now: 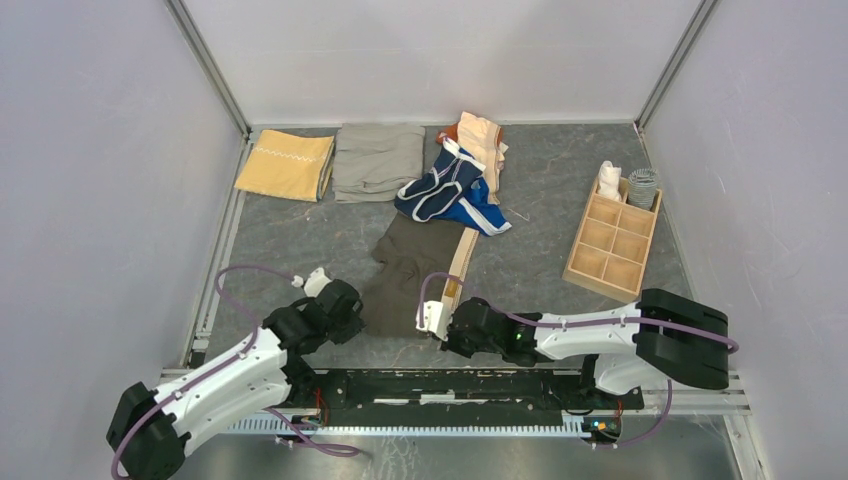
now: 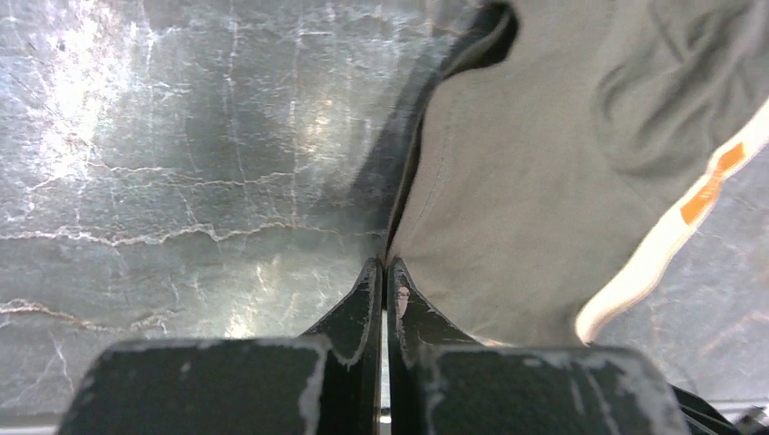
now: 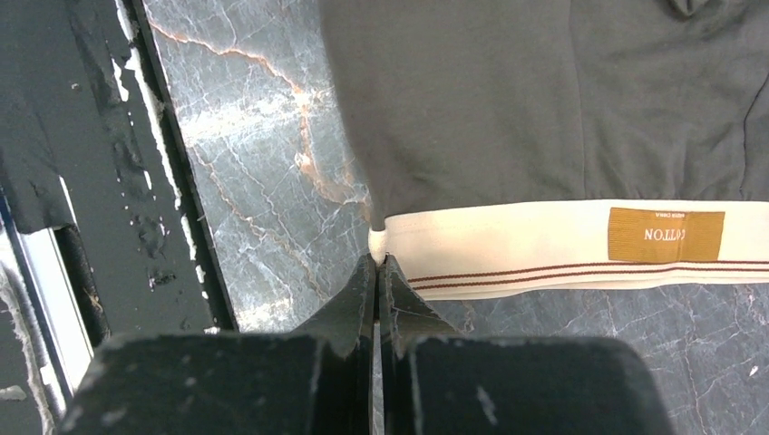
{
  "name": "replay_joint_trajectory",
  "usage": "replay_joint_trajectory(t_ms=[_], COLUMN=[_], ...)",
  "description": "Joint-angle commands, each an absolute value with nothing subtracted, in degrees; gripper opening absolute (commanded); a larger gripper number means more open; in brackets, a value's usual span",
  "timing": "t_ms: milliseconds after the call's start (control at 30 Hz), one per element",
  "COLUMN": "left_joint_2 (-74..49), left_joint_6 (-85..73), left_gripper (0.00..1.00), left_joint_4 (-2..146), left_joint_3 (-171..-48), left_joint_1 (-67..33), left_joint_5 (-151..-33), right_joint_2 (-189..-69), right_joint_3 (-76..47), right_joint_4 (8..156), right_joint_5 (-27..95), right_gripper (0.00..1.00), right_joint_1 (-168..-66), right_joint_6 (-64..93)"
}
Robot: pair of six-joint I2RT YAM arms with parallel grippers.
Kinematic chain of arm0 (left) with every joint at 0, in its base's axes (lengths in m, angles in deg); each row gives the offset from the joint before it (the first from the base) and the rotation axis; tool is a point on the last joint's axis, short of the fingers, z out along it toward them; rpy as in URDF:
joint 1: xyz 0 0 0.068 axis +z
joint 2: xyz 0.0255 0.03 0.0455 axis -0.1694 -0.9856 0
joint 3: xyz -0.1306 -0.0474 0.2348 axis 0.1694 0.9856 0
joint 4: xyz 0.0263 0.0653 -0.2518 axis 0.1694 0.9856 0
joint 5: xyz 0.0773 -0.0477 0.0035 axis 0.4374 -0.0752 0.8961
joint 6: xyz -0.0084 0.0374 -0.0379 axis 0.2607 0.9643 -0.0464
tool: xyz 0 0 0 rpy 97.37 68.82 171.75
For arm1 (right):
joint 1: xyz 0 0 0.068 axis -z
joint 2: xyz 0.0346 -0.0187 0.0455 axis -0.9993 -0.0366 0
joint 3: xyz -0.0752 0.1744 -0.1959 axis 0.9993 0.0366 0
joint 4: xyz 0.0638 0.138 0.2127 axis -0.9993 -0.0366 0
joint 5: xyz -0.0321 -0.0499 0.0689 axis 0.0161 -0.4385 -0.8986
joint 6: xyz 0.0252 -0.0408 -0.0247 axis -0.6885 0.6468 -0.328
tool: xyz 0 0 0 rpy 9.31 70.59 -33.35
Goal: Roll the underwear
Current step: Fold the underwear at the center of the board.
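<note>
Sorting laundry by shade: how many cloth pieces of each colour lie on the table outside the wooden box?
Mustard-yellow folded cloth: 1
Grey-khaki folded cloth: 1
Dark grey-brown underwear: 1
Navy underwear: 1
Bright blue underwear: 1
Peach underwear: 1
Total: 6
A reddish edge beside the peach piece is counted with it.

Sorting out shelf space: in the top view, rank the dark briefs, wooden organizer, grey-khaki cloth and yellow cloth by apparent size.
1. dark briefs
2. wooden organizer and grey-khaki cloth, too alike to rank
3. yellow cloth, smallest
</note>
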State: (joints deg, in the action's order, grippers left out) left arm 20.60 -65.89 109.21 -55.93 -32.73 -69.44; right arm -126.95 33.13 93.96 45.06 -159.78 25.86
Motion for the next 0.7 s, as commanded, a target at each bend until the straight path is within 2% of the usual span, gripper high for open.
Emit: replay_joint_trajectory(t_ms=[0,333,667], left_joint_2=[23.6,19.3,29.8], left_joint_6=[-63.3,-61.7,-65.4], left_gripper=[0.02,0.02,0.02], left_joint_4=[115.1,123.4,133.4], left_joint_3=[-62.5,-67.5,-72.7], left_joint_1=[-32.7,-32.8,-32.8], left_joint_5=[-67.1,-73.0,-73.6], right_joint_2=[-124.4,-121.5,-117.7], right_joint_3=[32.7,30.7,27.4], right_joint_4=[91.5,83.1,80.6], right_joint_5=[43.8,40.7,35.8], right_gripper=[0.00,0.00,0.00], right_joint_1=[-160.4,-168.5,-173.1], right_joint_6=[24.7,21.4,15.4])
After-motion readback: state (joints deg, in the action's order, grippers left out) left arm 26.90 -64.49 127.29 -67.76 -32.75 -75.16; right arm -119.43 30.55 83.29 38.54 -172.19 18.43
